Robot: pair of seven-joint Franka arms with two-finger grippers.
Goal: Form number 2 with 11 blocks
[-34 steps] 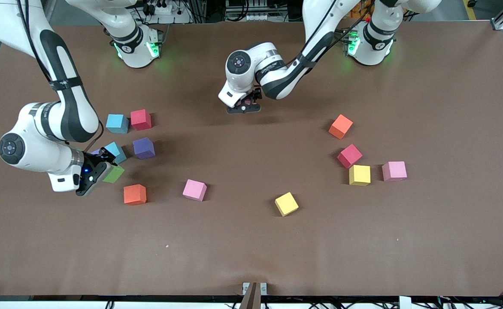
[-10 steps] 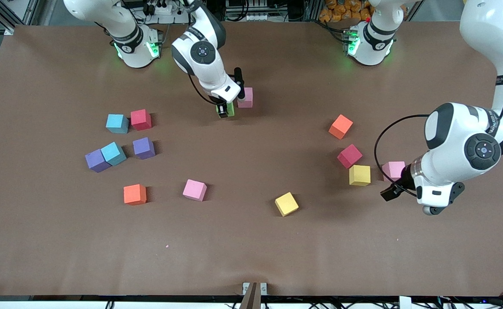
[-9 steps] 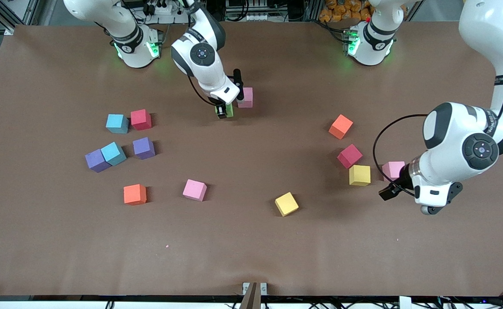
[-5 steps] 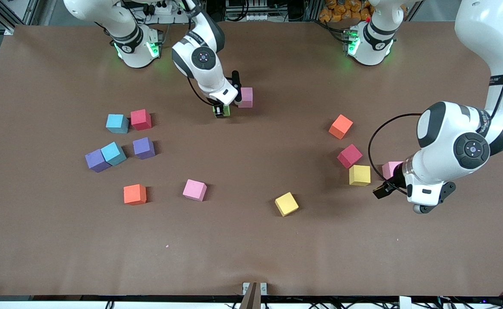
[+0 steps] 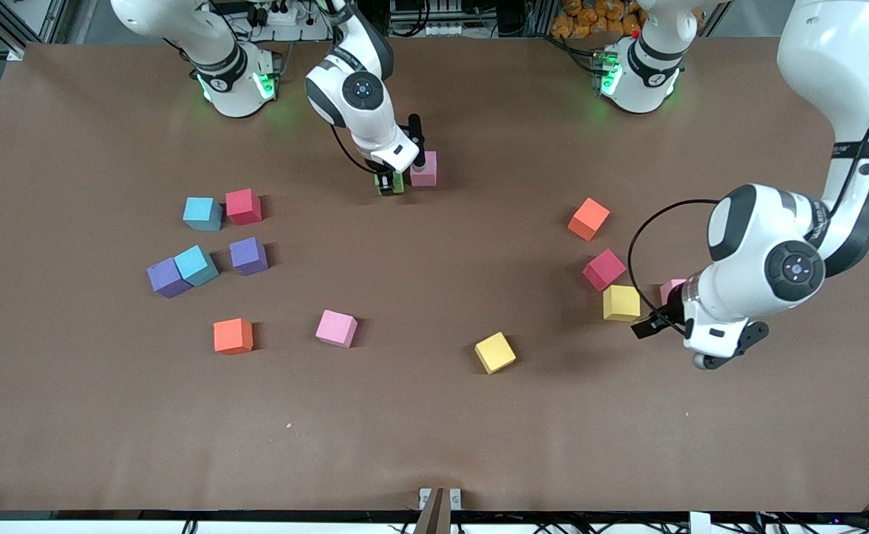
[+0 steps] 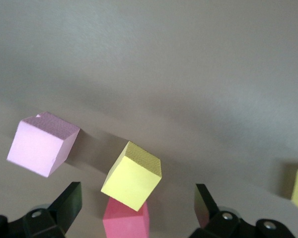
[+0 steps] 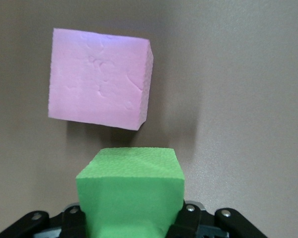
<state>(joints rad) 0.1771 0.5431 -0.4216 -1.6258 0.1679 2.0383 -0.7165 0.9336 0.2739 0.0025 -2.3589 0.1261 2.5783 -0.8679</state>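
My right gripper [image 5: 388, 183] is shut on a green block [image 7: 131, 193], held low beside a pink block [image 5: 423, 168] near the robots' edge. My left gripper [image 6: 138, 201] hangs open in the air over a yellow block [image 5: 621, 302], a dark red block [image 5: 603, 268] and a pink block [image 5: 669, 288] that the arm partly hides. Other blocks lie scattered: orange [image 5: 589, 219], yellow [image 5: 495, 352], pink [image 5: 336, 328], orange [image 5: 233, 335], purple [image 5: 248, 256], purple [image 5: 167, 278] and red [image 5: 243, 206]. No number 2 shows.
Two light blue cubes [image 5: 203, 213] [image 5: 197, 265] sit among the blocks toward the right arm's end. The brown table [image 5: 434, 430] is bare along the edge nearest the front camera. A small bracket [image 5: 438, 498] sticks up at that edge.
The left arm has drifted toward the yellow block and now covers more of the pink one. The right gripper has shifted the green block slightly closer to the pink block.
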